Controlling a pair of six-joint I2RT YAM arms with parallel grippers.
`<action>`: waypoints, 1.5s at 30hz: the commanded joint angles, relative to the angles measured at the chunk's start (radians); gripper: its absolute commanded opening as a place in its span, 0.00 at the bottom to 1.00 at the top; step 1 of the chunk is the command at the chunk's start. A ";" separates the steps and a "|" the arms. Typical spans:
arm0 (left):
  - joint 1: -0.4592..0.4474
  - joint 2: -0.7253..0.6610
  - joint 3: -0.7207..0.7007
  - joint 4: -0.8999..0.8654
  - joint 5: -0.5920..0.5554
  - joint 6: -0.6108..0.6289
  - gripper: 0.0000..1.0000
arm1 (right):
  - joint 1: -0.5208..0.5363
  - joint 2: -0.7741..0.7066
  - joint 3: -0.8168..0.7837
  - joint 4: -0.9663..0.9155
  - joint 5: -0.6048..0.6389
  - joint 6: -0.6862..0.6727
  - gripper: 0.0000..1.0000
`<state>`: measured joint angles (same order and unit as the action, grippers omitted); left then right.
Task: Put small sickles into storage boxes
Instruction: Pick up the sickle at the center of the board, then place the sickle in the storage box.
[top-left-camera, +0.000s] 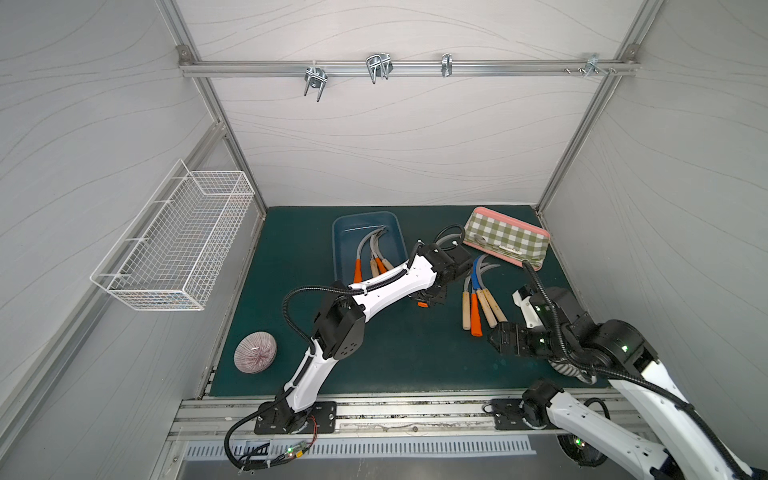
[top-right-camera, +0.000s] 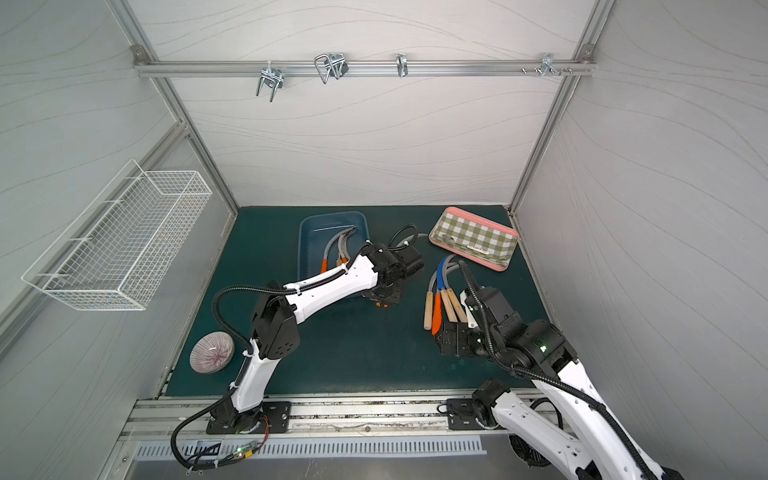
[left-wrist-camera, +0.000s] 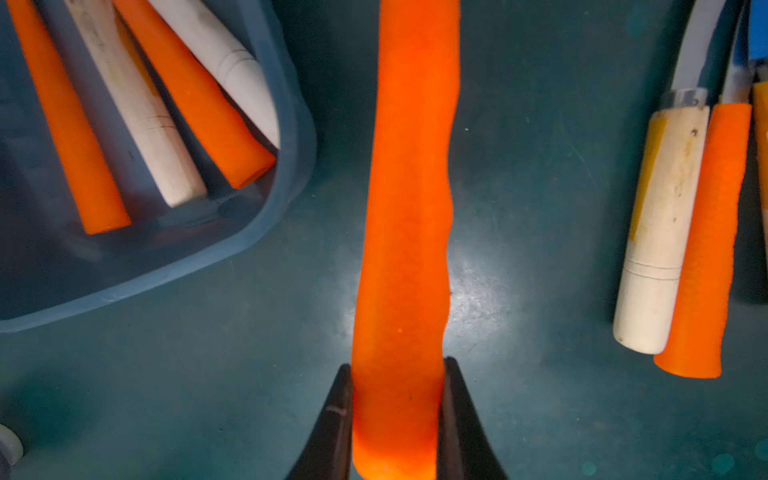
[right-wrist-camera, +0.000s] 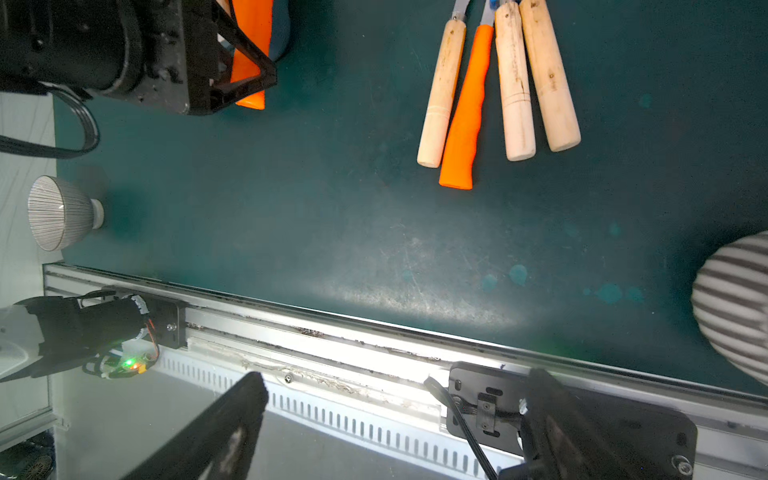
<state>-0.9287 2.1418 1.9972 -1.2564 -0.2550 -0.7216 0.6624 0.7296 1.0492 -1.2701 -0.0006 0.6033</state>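
The storage box, a shallow dark blue tub (top-left-camera: 353, 220) (top-right-camera: 316, 232), stands at the back middle of the green mat. Several small sickles (top-left-camera: 358, 270) (left-wrist-camera: 137, 120) lie in it, handles toward the front. My left gripper (left-wrist-camera: 398, 365) (top-left-camera: 426, 301) is shut on the end of an orange-handled sickle (left-wrist-camera: 405, 208), just right of the tub's near corner; the arm hides its blade. Several more sickles (top-left-camera: 478, 307) (right-wrist-camera: 494, 91), one with a blue blade, lie side by side on the mat to the right. My right gripper (right-wrist-camera: 395, 382) (top-left-camera: 492, 334) hangs open and empty at their handle ends.
A green-checked pink-rimmed tray (top-left-camera: 507, 239) sits at the back right. A striped bowl (top-left-camera: 254, 352) stands upright at the front left. Another striped bowl (right-wrist-camera: 735, 307) is under the right arm. A white wire basket (top-left-camera: 174, 249) hangs on the left wall. A metal rail (top-left-camera: 374, 411) runs along the front.
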 joint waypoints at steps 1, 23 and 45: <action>0.029 -0.065 -0.027 -0.003 -0.044 -0.024 0.20 | 0.000 0.023 0.030 0.046 -0.024 -0.018 0.99; 0.219 -0.282 -0.290 0.067 -0.040 0.037 0.20 | 0.164 0.311 0.183 0.231 0.042 -0.047 0.99; 0.478 -0.237 -0.393 0.204 0.039 0.130 0.20 | 0.200 0.521 0.259 0.310 0.020 -0.090 0.99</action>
<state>-0.4747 1.8652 1.5673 -1.0786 -0.2169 -0.6159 0.8543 1.2350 1.2812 -0.9718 0.0242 0.5285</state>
